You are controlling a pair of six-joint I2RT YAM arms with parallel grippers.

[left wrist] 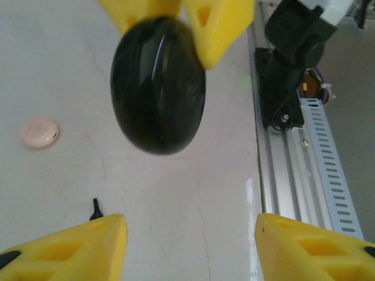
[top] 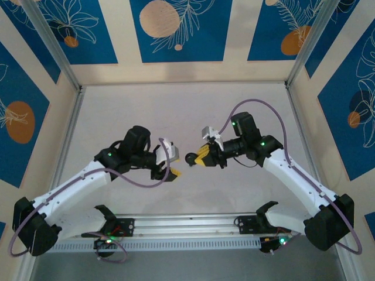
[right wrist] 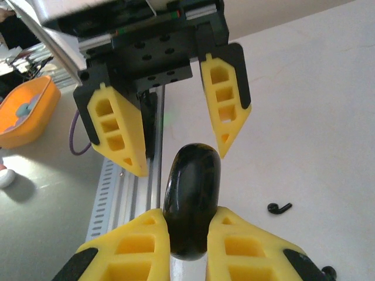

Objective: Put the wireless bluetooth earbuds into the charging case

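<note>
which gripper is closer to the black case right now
Right. The right gripper is shut on the black case, pinching it between both fingers. The left gripper is open and faces the case across a gap, not touching it.

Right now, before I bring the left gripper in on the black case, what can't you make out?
- Black case: seam or opening. Right wrist view, lower end covered by the right gripper; left wrist view, blurred.
- Earbud at the right wrist view's bottom edge: cut off.
- Earbud in the left wrist view: lower part behind a finger of the left gripper.
</note>
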